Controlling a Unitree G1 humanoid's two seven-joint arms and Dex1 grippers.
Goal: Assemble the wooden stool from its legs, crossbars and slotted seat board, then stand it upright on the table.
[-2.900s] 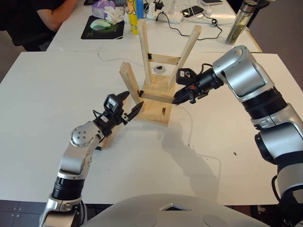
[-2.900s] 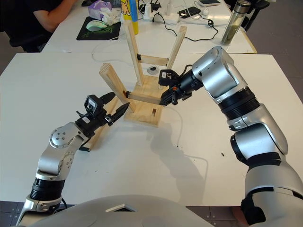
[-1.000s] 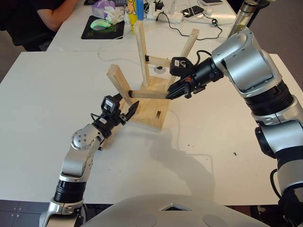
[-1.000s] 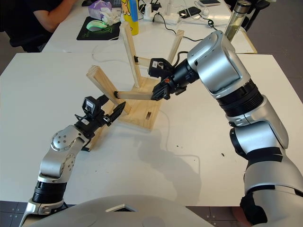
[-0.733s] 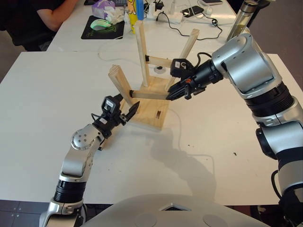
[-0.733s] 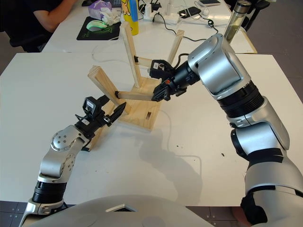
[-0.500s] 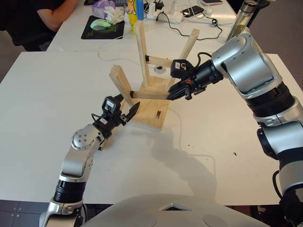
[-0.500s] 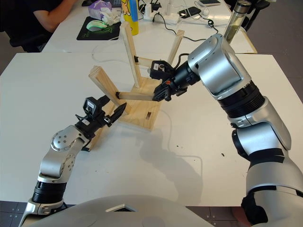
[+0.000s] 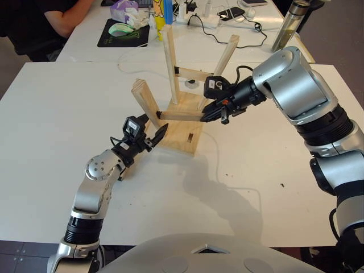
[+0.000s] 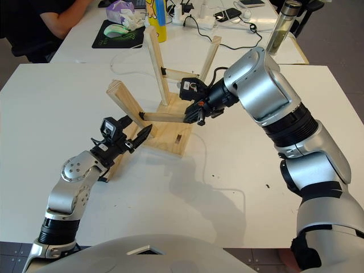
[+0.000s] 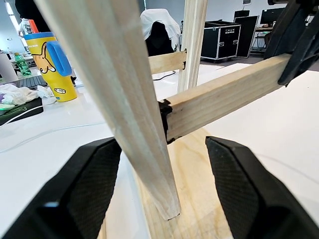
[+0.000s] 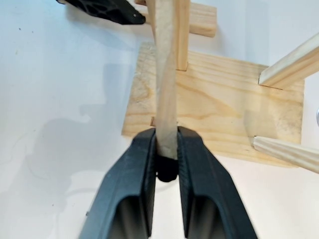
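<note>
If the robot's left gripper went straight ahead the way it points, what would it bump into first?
Most likely the slanted wooden leg. It sits right inside the open left gripper, just above the seat board.

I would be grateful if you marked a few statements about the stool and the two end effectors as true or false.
1. The right end effector is shut on a crossbar. True.
2. The left end effector is shut on the seat board. False: it is open, with a finger on either side of the tilted leg.
3. The stool stands upright on its legs. False: the seat board lies flat on the table with the legs pointing up.
4. A yellow cup stands on the desk behind. True.
</note>
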